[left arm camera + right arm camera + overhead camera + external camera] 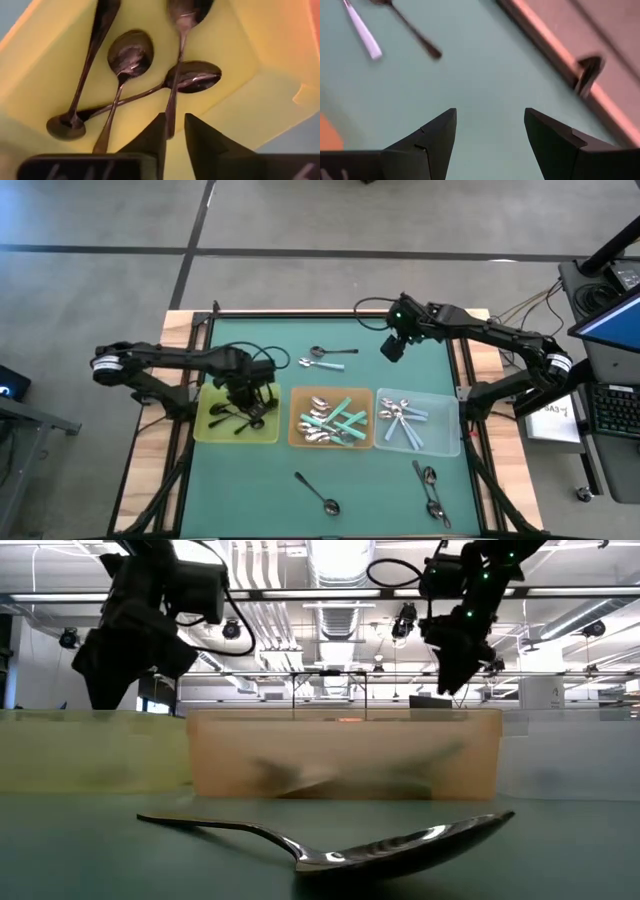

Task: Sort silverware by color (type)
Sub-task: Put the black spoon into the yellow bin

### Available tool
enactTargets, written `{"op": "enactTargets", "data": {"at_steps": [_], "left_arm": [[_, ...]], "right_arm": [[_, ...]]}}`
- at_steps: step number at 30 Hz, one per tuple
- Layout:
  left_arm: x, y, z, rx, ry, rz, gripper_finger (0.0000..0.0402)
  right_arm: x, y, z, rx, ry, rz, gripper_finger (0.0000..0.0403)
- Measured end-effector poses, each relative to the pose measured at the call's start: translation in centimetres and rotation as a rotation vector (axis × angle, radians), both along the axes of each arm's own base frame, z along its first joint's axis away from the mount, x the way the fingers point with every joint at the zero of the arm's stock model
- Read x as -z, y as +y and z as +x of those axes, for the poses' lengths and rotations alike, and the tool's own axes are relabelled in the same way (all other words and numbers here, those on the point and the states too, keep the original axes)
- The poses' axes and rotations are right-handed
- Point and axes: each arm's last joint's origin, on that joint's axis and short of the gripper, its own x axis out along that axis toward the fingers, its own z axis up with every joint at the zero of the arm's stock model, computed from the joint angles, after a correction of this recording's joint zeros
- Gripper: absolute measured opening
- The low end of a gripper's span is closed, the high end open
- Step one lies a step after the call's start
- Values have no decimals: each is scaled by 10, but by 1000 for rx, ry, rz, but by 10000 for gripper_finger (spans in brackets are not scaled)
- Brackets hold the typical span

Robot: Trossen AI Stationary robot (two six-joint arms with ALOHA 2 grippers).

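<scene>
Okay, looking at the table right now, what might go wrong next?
The left gripper sits low over crossed black-handled spoons in the yellow tray, so lifting away might snag one. The open right gripper faces two neighbouring spoons, the pale-handled spoon and the dark-handled spoon; it might grab both.

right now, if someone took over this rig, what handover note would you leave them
Left gripper: nearly shut, empty, over the yellow tray of black-handled spoons.
Right gripper: open, empty, above the mat at the back.
Done: teal-handled spoons in the orange tray, pale-handled spoons in the clear tray.
Left: two loose spoons at the back, one at front centre, a few at front right.
</scene>
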Motion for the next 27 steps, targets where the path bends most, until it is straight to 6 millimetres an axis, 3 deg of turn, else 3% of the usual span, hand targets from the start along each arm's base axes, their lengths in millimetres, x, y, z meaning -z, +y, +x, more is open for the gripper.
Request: {"op": "enactTargets", "data": {"at_steps": [9,22,27], "left_arm": [[-2,3,14,197,-185,65,123],[-5,12,28,360,-359,212,134],[-5,16,30,405,-388,233,134]], "right_arm": [[10,26,-17,135,118,362,226],[-9,96,-10,304,3,396,226],[-11,134,-8,347,-12,457,226]]}}
